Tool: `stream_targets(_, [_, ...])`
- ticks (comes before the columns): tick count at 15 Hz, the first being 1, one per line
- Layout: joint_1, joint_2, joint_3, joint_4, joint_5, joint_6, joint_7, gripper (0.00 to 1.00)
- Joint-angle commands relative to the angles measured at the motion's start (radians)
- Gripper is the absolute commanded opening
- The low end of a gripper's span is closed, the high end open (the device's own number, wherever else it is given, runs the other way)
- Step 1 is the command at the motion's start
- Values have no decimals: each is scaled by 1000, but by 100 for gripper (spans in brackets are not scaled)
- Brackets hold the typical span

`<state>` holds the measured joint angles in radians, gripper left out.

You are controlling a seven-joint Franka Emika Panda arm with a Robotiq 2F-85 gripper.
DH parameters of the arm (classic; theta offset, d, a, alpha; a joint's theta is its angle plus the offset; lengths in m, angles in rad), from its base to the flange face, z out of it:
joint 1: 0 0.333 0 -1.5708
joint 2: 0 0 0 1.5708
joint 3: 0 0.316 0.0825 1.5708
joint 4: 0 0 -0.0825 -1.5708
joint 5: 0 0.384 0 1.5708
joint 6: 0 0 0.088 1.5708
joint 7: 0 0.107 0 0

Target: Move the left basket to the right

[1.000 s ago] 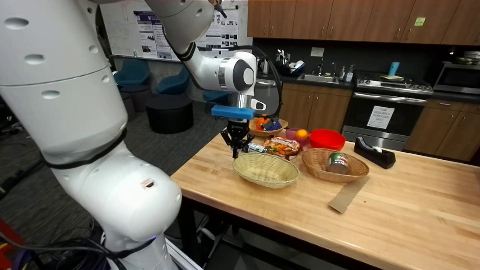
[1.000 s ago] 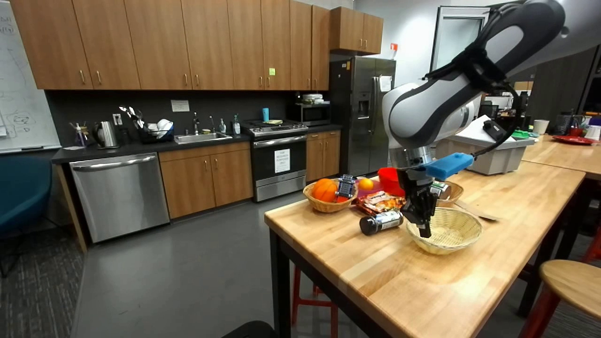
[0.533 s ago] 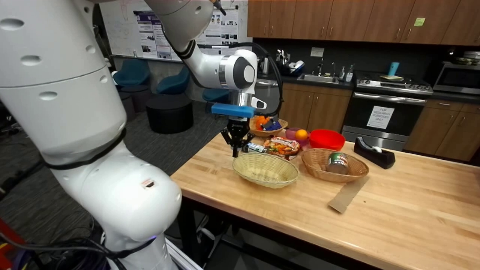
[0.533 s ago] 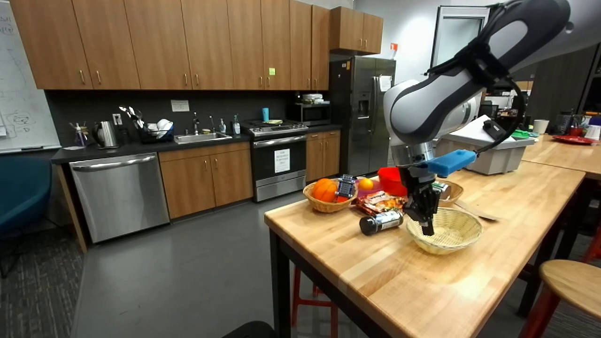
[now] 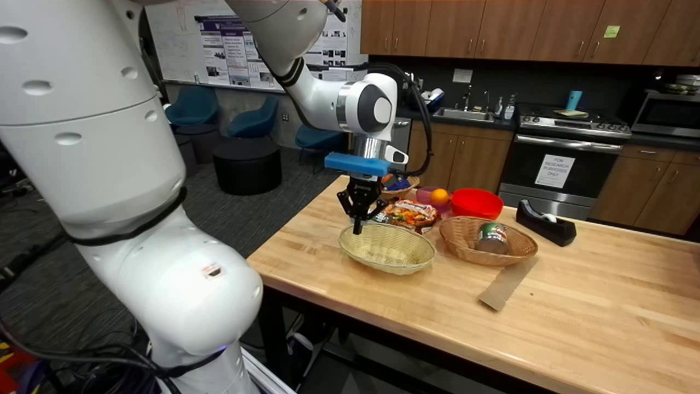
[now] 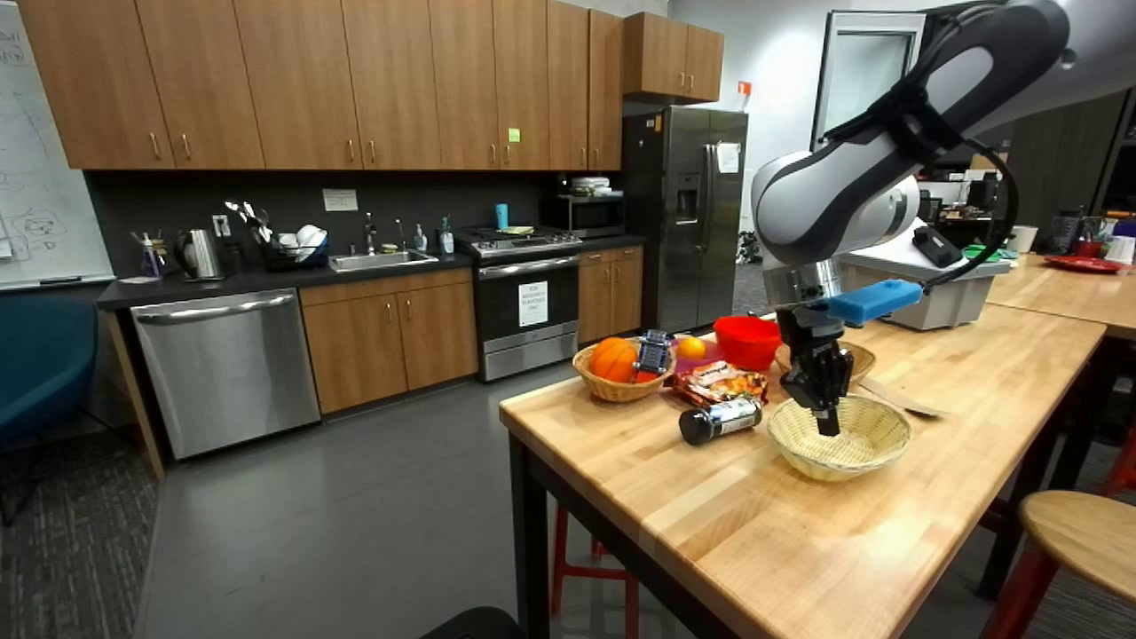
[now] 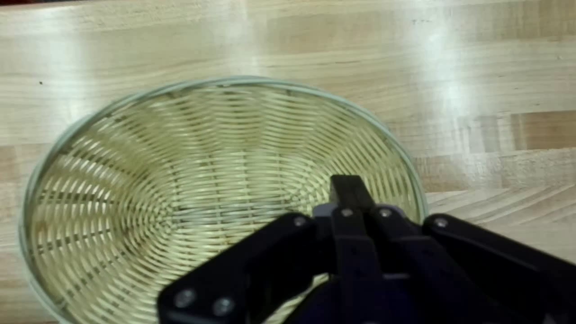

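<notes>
The left basket, shallow, oval and pale yellow-green, sits on the wooden table in both exterior views (image 5: 389, 257) (image 6: 856, 448). It fills much of the wrist view (image 7: 211, 180). My gripper (image 5: 357, 227) points down over the basket's far-left part in an exterior view; it also shows over the basket in an exterior view (image 6: 828, 426). In the wrist view the gripper (image 7: 348, 182) has its fingers pressed together with nothing between them. The fingertips appear over the basket's inside, near one end, off the rim. Whether they touch the weave I cannot tell.
A brown basket (image 5: 459, 241) with a can (image 5: 493, 238) stands beside the left basket, near a cardboard strip (image 5: 506, 287) and tape dispenser (image 5: 547, 224). Behind are a red bowl (image 5: 477, 203), snack bag (image 5: 410, 213), lying jar (image 6: 723, 419) and another filled basket (image 6: 612, 390).
My gripper has moved right in both exterior views, from by the basket's rim to farther over its inside. The left basket has not moved.
</notes>
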<state>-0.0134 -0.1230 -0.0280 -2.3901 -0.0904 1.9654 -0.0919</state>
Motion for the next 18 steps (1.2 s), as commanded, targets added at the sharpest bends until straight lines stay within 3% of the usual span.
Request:
stream_targets(1, [-25,27,-29,36,18,-1,-50,0])
stream_targets(11, [-144,347,-115,301,29,195,-257,0])
stream_targets(18, [-204,446,-116,415,57,203,-204,0])
